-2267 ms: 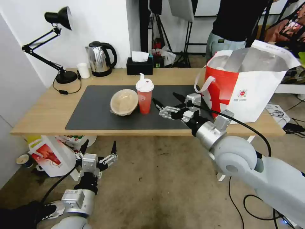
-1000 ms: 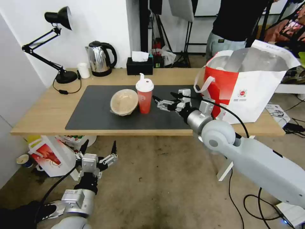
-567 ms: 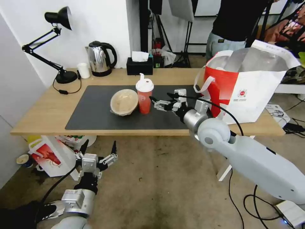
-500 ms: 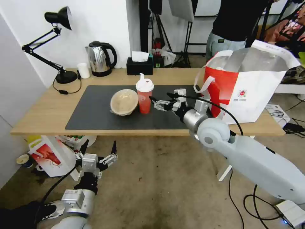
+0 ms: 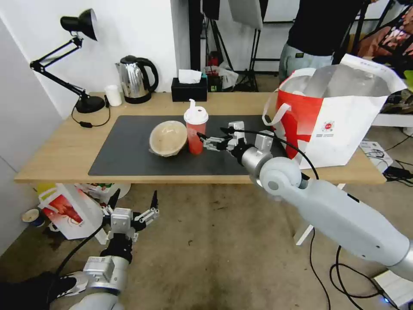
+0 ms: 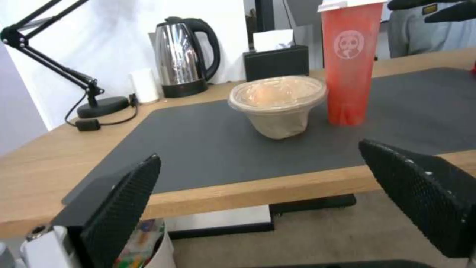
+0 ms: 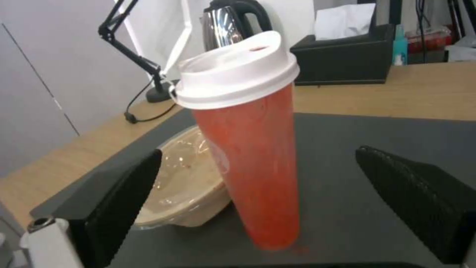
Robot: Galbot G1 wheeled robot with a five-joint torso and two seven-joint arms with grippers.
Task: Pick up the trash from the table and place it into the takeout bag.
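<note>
A red drink cup [image 5: 195, 133] with a white spouted lid stands upright on the dark mat [image 5: 124, 150] of the light-wood table [image 5: 56, 150]. A tan film-covered bowl [image 5: 167, 137] lies tilted just to its left. My right gripper [image 5: 211, 134] is open, level with the cup's body, and its near fingertip almost touches the cup. In the right wrist view the cup [image 7: 248, 149] stands between the spread fingers [image 7: 124, 197] with the bowl [image 7: 183, 193] behind it. The takeout bag [image 5: 340, 116] stands open at the table's right end. My left gripper [image 5: 134, 199] hangs open below the table's front edge.
Along the back of the table stand a desk lamp [image 5: 81, 64], a small white cup [image 5: 113, 94], a kettle [image 5: 135, 79] and a black tissue box [image 5: 189, 88]. A smaller white bag [image 5: 69, 211] sits on the floor under the table. Cables lie on the floor at the right.
My right arm has reached left across the mat, and its open gripper has gone from near the takeout bag to right beside the red cup. The left arm has stayed still.
</note>
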